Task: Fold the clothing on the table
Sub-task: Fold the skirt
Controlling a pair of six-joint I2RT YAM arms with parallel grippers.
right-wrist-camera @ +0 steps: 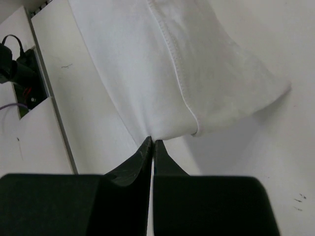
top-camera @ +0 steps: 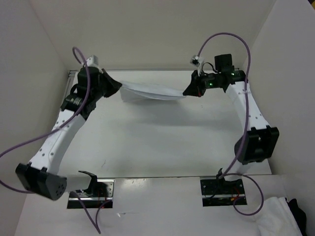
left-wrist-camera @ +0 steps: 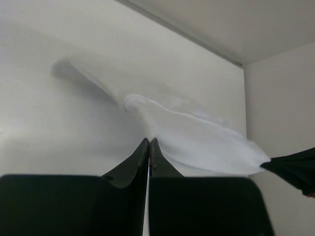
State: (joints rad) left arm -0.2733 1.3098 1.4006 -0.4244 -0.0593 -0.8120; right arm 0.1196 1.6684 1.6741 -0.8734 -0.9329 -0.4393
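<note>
Clothing (top-camera: 152, 92) hung stretched between both end effectors, over the far part of the desk (top-camera: 162, 142).

The left end effector (top-camera: 117, 87) was clamped on the cloth's left end, and the right end effector (top-camera: 188, 92) was pinched closed on its right end. Each wrist view showed black fingertips pressed together with white fabric caught at their tips. The thin white piece sagged slightly between the two grips and cast a soft shadow on the desk beneath. Whether its lower edge touched the surface could not be told. A stitched hem (right-wrist-camera: 176, 64) ran along the fabric in the right wrist view. A lumpy white fabric bundle (top-camera: 278, 216) lay at the near right corner of the top view, well apart from the clothing.
</note>
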